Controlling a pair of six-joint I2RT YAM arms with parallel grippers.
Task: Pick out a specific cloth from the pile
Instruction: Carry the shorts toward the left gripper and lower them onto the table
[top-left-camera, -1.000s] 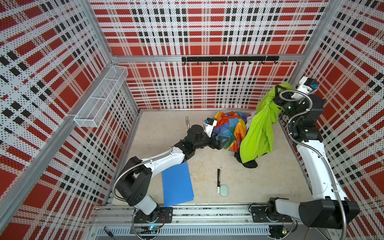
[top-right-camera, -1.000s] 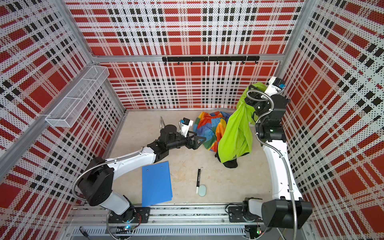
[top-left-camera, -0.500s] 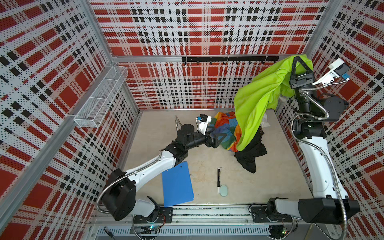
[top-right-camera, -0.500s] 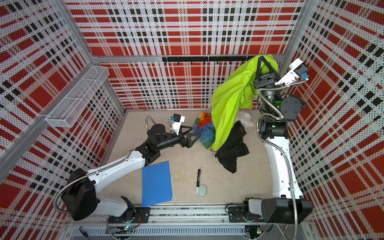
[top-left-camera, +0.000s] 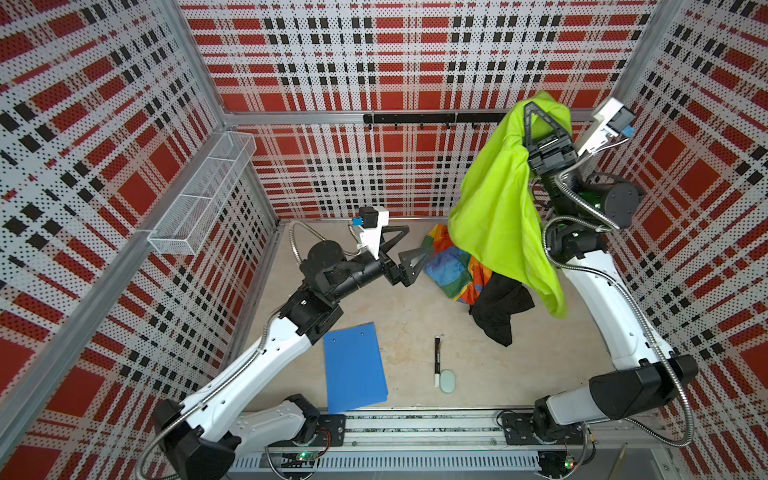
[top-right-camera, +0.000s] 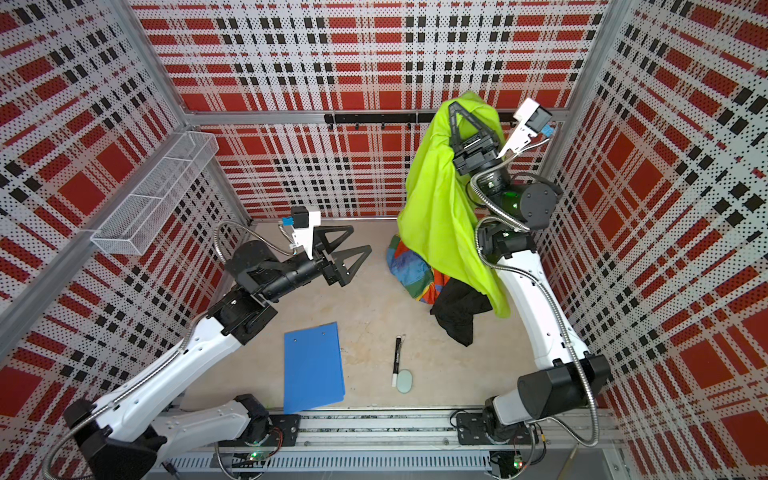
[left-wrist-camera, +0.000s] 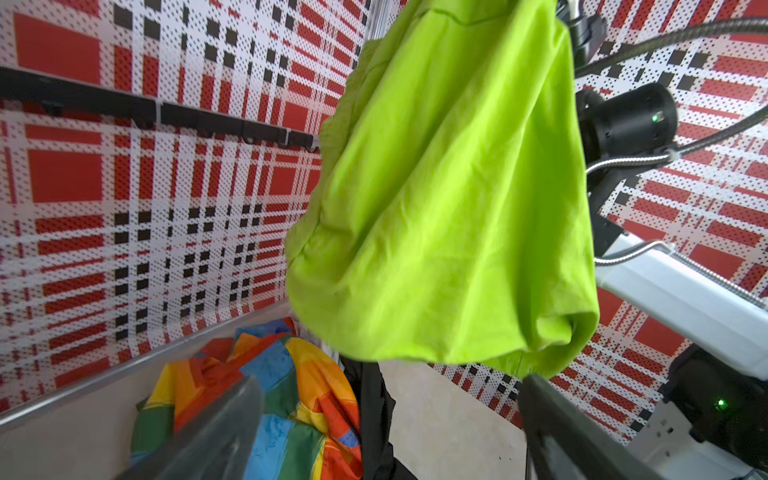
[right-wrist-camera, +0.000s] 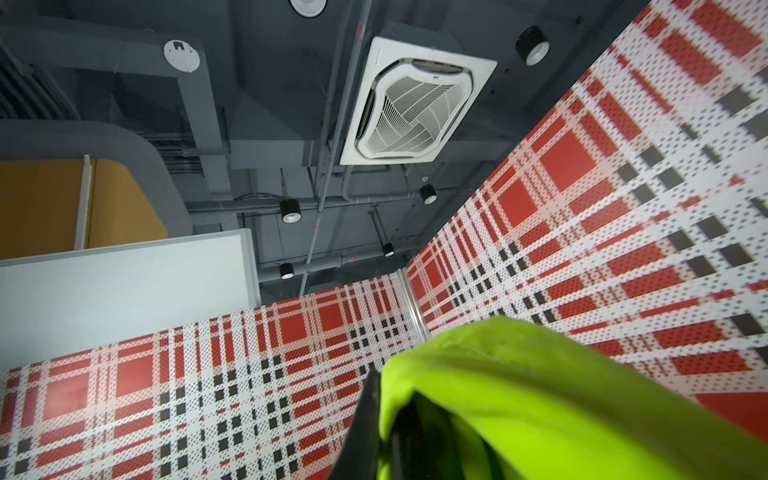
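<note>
Two hands are seen in both top views. The right hand (top-left-camera: 534, 109) (top-right-camera: 457, 109) is held high near the back wall with its fingers pointing upward. They are pressed together on a fold of the lime-green thin fabric cloth (top-left-camera: 498, 216) (top-right-camera: 440, 224). In the right wrist view the cloth (right-wrist-camera: 540, 395) is bunched against one dark finger. From that grip the cloth is draped down beside the right forearm, and its lower hem is hung above the pile (top-left-camera: 457, 274) of soft garments on the beige tabletop (top-left-camera: 395, 316). In the pile a rainbow patchwork cloth (top-left-camera: 451, 266) (left-wrist-camera: 266, 395) and a black cloth (top-left-camera: 498, 307) are seen. Whether the green hem touches the black cloth cannot be told.

The left hand (top-left-camera: 417, 239) (top-right-camera: 360, 238) is held well above the tabletop, to the left of the rainbow patchwork cloth. Its fingers are spread wide, and nothing is held or touched by them. In the left wrist view the cloth (left-wrist-camera: 449, 208) is seen hanging ahead of the two blurred fingers.

A blue clipboard (top-left-camera: 353, 365), a black marker (top-left-camera: 437, 359) and a pale green oval eraser (top-left-camera: 447, 380) are laid near the front edge, well apart from the pile.
</note>
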